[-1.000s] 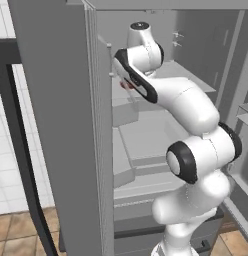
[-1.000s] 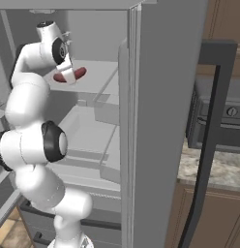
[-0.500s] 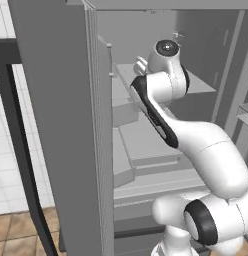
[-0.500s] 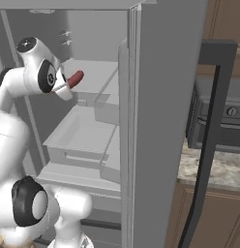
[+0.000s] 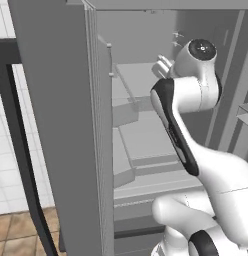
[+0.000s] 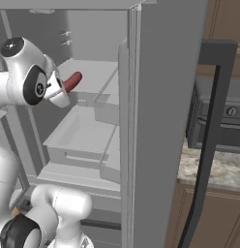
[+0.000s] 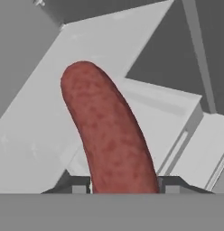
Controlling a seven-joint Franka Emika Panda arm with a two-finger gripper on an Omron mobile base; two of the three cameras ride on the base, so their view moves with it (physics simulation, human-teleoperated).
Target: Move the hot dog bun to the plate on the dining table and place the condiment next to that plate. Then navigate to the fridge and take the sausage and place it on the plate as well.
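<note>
White tiled wall (image 5: 6, 165) and terracotta floor tiles (image 5: 16, 235) at left; speckled stone counter (image 6: 216, 169), wooden cabinets (image 6: 223, 218), dark oven (image 6: 223, 126) at right.

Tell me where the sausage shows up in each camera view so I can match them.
Left base view: I cannot make it out.
Right base view: the sausage pokes out beside the wrist, upper left.
Hand view: the sausage rises from the claw, centre.
Shared landmark: the fridge shelves.

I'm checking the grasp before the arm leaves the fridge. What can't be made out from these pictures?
- Sausage: its lower end is cut off at the bottom of the hand view, where the fingertips meet it.
- Sausage in the right base view: the wrist covers all but one tip.
- Gripper: the arm hides it in the left base view.
</note>
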